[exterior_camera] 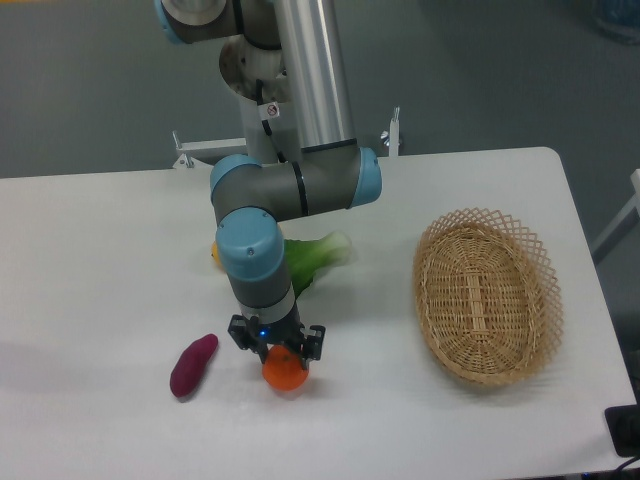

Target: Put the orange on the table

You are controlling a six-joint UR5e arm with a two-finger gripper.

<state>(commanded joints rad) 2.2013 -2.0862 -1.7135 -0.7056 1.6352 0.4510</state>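
Observation:
The orange (285, 374) is a small bright-orange ball at the front middle of the white table (120, 260). My gripper (279, 352) points straight down over it, and its dark fingers (312, 340) hug the upper part of the orange from both sides. The orange's underside is at or just above the tabletop; I cannot tell if it touches. The top of the orange is hidden by the gripper.
A purple sweet potato (193, 365) lies just left of the orange. A green leafy vegetable (312, 258) and a yellow fruit (215, 252) lie behind the arm, partly hidden. An oval wicker basket (488, 297) stands at the right.

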